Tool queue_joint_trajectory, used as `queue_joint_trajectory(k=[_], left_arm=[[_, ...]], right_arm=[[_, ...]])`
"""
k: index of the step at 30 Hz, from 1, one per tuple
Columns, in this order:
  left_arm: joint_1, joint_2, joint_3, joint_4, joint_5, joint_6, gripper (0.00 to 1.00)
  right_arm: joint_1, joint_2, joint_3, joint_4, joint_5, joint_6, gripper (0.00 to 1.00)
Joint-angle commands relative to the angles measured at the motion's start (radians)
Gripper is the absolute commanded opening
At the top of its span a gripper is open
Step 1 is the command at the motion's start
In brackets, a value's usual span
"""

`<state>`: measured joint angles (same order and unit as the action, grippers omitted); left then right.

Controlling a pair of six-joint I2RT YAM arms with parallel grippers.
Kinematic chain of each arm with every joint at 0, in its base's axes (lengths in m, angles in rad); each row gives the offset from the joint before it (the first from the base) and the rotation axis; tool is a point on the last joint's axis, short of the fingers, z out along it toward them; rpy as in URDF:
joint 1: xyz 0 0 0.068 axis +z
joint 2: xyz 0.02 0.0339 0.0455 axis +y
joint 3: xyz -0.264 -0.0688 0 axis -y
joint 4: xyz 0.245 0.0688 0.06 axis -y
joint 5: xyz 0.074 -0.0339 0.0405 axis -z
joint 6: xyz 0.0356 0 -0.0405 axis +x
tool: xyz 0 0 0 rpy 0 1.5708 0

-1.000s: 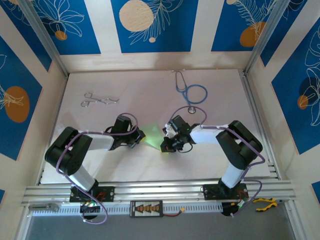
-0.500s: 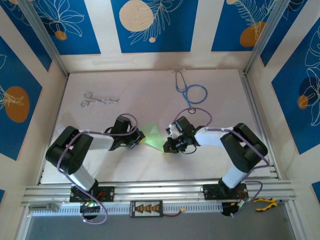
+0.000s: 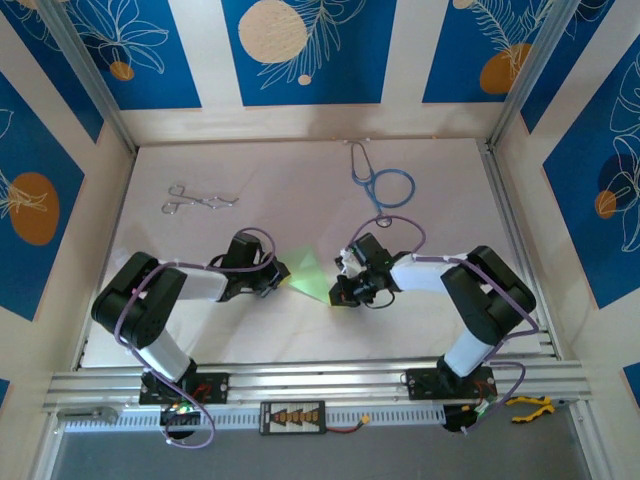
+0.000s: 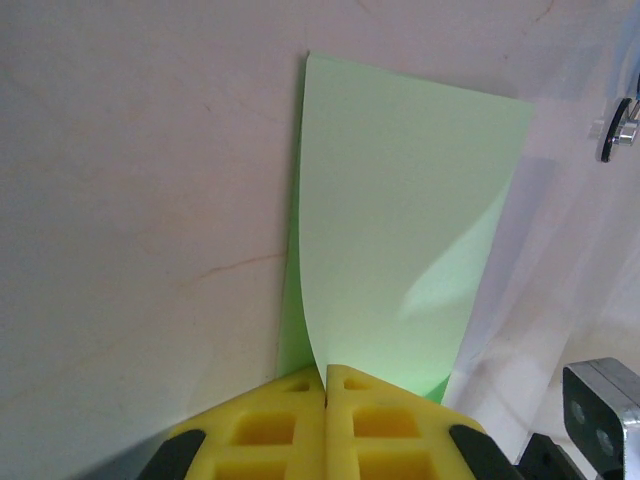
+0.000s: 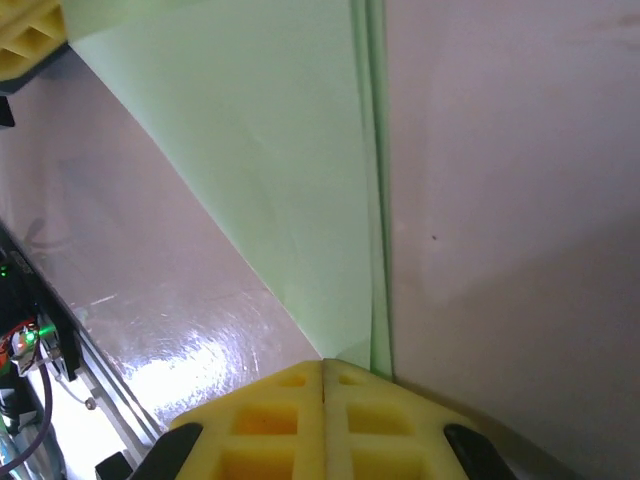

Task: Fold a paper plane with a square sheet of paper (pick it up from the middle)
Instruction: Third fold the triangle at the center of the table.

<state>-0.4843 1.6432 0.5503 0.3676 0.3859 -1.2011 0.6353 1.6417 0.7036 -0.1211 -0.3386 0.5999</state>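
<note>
Green sheet point(image 4: 400, 220) pinched by left tool point(image 4: 326, 374), right tool point(image 5: 323, 366); top view: stethoscope point(image 3: 386, 187).

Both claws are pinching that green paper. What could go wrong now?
The left gripper and right gripper each pinch only an edge of the square sheet of paper; pulling apart could tear it or slip it free. The sheet is bowed, so a crease might land crooked.
</note>
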Motion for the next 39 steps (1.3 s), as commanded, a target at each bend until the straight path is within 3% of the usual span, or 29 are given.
queue_joint_trajectory(k=[1, 11, 20, 28, 39], left_arm=[[0.015, 0.012, -0.012, 0.001, 0.015, 0.015, 0.00], [0.016, 0.017, -0.009, -0.001, 0.016, 0.017, 0.00], [0.016, 0.012, -0.008, -0.001, 0.016, 0.014, 0.00], [0.016, 0.015, -0.003, 0.000, 0.021, 0.015, 0.00], [0.016, 0.021, -0.004, 0.012, 0.034, 0.020, 0.00]], right_arm=[[0.003, -0.003, -0.013, -0.023, 0.029, -0.009, 0.06], [-0.009, -0.041, -0.028, -0.016, 0.058, 0.015, 0.07], [-0.045, -0.120, -0.056, 0.026, 0.036, 0.038, 0.14], [-0.043, -0.025, 0.008, 0.036, -0.029, 0.021, 0.20], [-0.048, 0.076, 0.103, 0.053, -0.061, 0.020, 0.21]])
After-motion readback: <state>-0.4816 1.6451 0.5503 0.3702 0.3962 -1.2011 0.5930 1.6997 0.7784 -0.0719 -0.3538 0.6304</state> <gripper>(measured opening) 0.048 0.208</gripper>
